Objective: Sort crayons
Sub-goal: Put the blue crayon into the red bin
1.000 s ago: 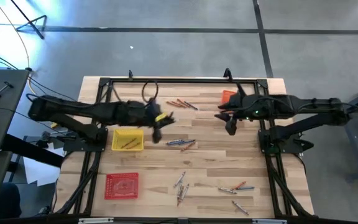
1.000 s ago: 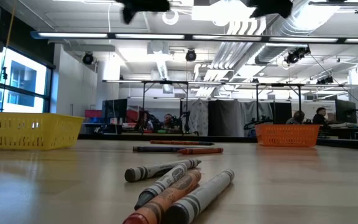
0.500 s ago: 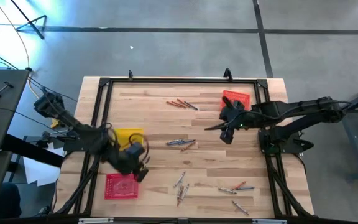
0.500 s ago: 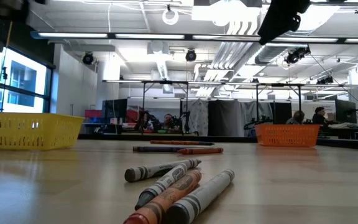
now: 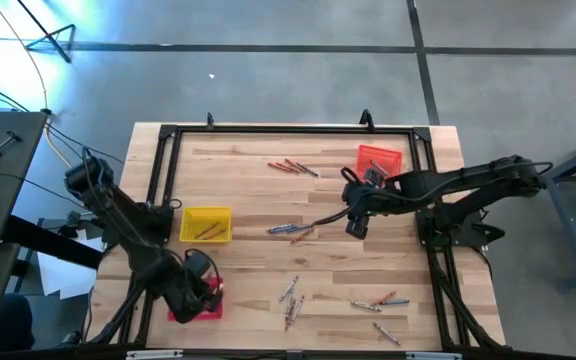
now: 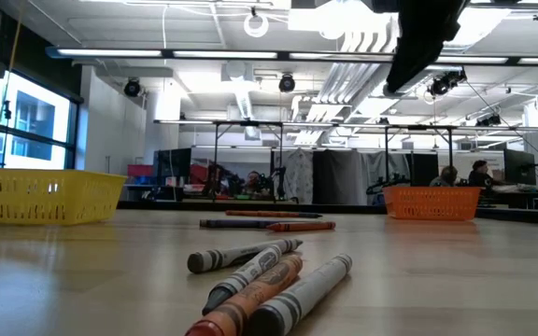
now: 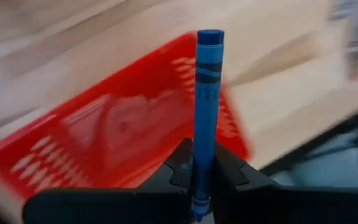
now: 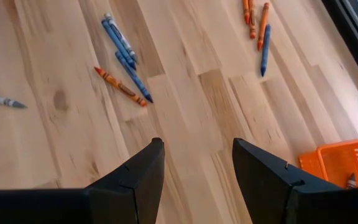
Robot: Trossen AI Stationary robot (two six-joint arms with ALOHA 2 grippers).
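The left gripper (image 5: 200, 285) hangs over the red tray (image 5: 180, 310) at about seven o'clock on the table (image 5: 238, 270). Its fingers (image 7: 235, 171) pinch a blue crayon (image 7: 205, 106) near its lower end, so most of the stick juts out past the fingertips, a hold that suits dropping it cleanly. In the left wrist view the tray's red mesh lies straight beyond the crayon, which suggests the arm is lined up to release it there, though that view is smeared and I cannot tell how high above the tray it is.

The right gripper (image 5: 354, 222) sits near three o'clock of the table's centre, beside the orange tray (image 5: 378, 158) at about one o'clock. Its fingers (image 8: 138, 171) are spread and hold nothing, a likely readiness for the next pick. Ahead of it in the right wrist view lie blue crayons (image 8: 120, 37) and an orange crayon (image 8: 120, 86) in a loose bunch, with another cluster of crayons (image 8: 257, 22) farther off.

More grey and mixed crayons (image 5: 291, 298) are scattered around five and six o'clock. The yellow tray (image 5: 206, 224) at nine o'clock already holds a couple of sticks, so sorting looks well short of done.
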